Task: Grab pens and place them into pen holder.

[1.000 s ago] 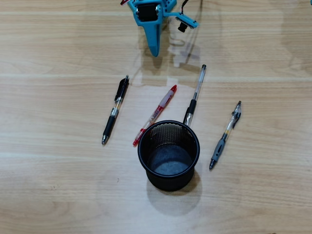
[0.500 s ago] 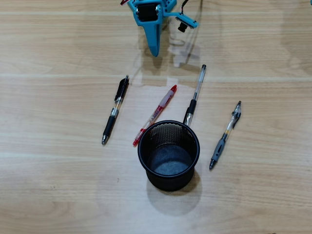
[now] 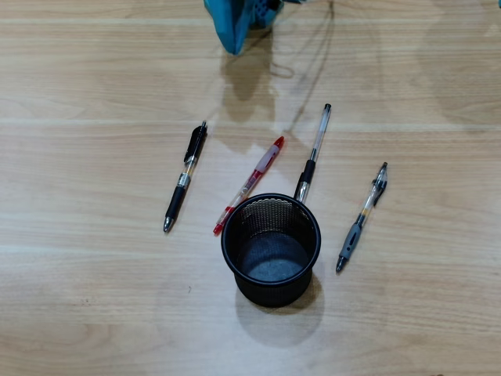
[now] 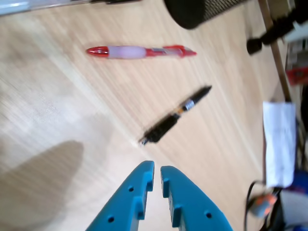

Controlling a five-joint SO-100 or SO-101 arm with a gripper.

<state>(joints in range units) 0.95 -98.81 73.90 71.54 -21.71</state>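
Four pens lie on the wooden table around the pen holder (image 3: 274,296), a black mesh cup standing upright and empty. The black pen (image 3: 185,176) is at the left, the red pen (image 3: 249,186) beside the cup's rim, the clear pen with a black sleeve (image 3: 313,153) runs behind the rim, and the grey-sleeved pen (image 3: 362,217) is at the right. My blue gripper (image 3: 232,43) hangs at the top edge, apart from all pens. In the wrist view the gripper (image 4: 157,174) is shut with nothing in it, the black pen (image 4: 175,117) just ahead, the red pen (image 4: 139,51) beyond, the holder (image 4: 202,7) at the top.
The wrist view shows the table's edge at the right, with a white sheet (image 4: 278,144), a dark stand (image 4: 274,31) and cables past it. Bare wood surrounds the pens in the overhead view.
My gripper has drawn back toward the top edge of the overhead view, so less of it shows. The pens and the holder have not moved.
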